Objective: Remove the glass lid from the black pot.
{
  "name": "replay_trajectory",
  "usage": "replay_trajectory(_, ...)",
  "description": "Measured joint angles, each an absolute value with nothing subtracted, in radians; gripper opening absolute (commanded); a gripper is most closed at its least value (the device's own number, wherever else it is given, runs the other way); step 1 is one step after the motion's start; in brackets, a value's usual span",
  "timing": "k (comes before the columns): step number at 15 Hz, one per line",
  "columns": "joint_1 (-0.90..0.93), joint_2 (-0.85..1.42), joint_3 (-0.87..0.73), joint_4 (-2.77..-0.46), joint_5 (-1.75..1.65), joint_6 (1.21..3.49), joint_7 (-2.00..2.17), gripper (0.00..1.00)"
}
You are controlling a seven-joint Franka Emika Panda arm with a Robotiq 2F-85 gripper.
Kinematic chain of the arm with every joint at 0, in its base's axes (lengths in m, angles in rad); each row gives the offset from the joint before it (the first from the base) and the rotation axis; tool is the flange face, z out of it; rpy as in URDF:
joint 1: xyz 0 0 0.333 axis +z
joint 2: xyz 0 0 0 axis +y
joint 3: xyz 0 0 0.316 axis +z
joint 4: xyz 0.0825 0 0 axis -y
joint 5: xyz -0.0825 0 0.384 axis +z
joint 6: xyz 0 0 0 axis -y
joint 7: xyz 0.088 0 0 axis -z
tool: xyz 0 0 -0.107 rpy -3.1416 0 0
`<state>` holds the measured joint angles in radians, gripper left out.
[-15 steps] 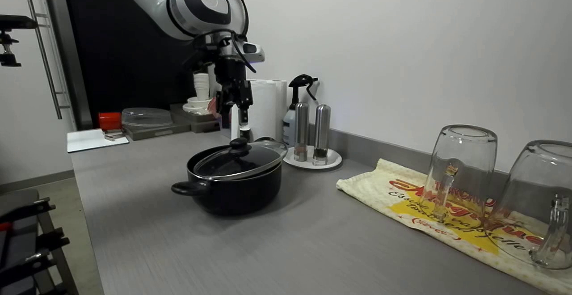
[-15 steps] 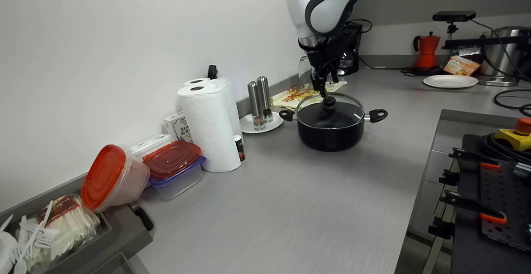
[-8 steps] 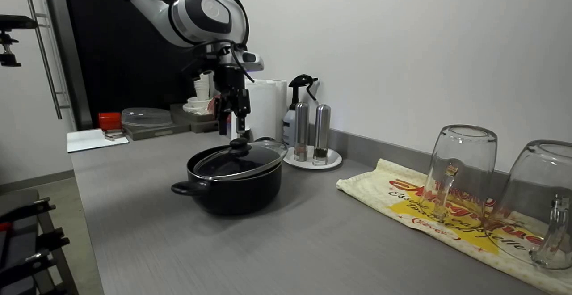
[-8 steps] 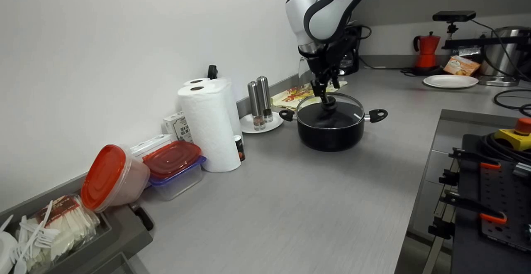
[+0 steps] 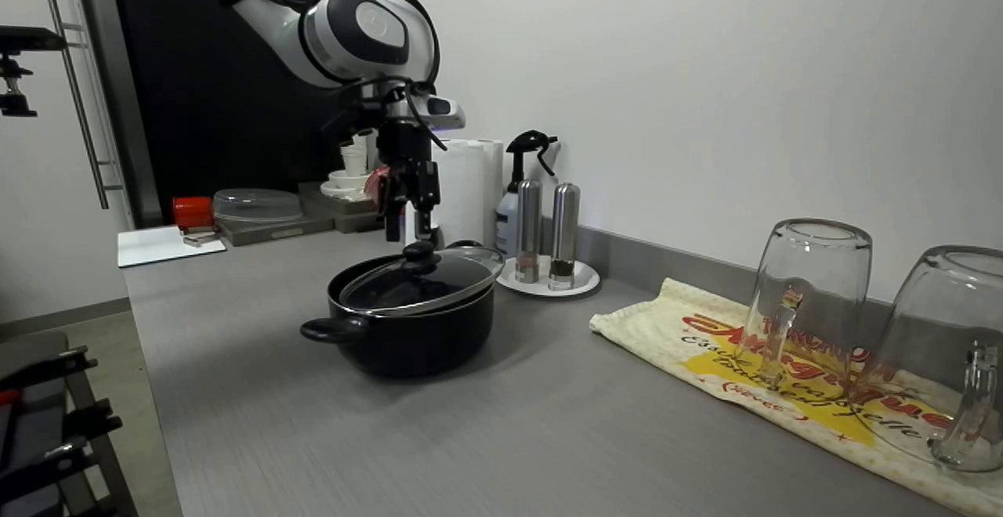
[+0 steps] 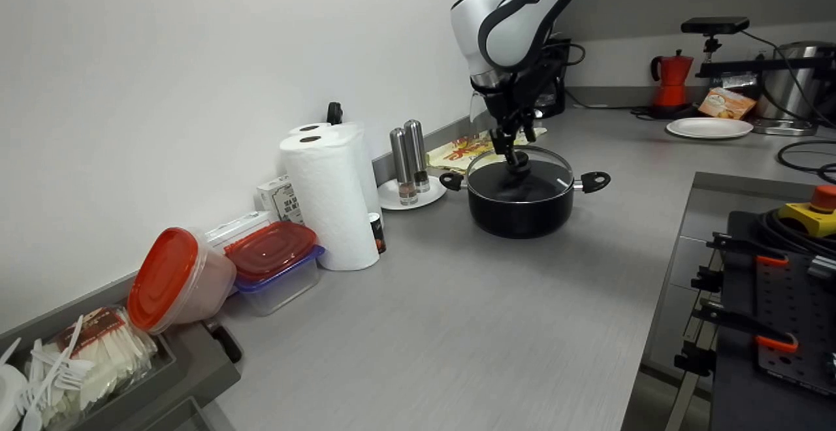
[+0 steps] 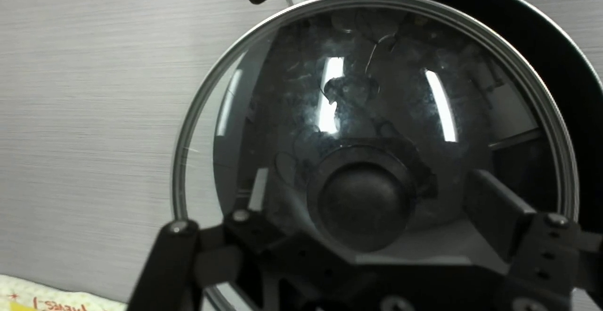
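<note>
The glass lid [image 5: 458,274] lies askew on the black pot [image 5: 427,345], tilted. One edge rises past the pot rim and a dark gap shows on the opposite side. The lid also shows in an exterior view [image 6: 552,179] and in the wrist view [image 7: 395,103], with the pot's open inside [image 7: 532,42] beside it. My gripper [image 5: 408,235] points down just above and behind the lid's black knob [image 5: 419,252]. In the wrist view my gripper [image 7: 371,186] is open, its fingers apart on both sides of the knob [image 7: 362,202]. Contact with the knob is not visible.
Two steel grinders on a white plate [image 5: 584,278] stand near the pot, by the wall. Paper towel rolls [image 6: 330,202] stand further along. Upturned glasses [image 5: 807,298] stand on a patterned cloth [image 5: 666,313]. The pot's side handles [image 6: 595,182] stick out.
My gripper has come down toward the lid's knob, mostly between one second and half a second ago, then only slightly. The lid and the pot have not moved.
</note>
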<state>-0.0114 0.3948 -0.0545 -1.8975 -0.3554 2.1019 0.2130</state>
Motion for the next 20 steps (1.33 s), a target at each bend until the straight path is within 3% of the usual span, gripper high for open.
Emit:
replay_trajectory(17,-0.006,0.42,-0.087,-1.896,-0.313,2.157,0.342,1.0)
replay_trajectory(18,-0.004,0.423,-0.087,-1.896,-0.314,2.158,0.346,0.79)
replay_trajectory(20,0.0,0.428,-0.087,-1.896,-0.313,2.16,0.351,0.67)
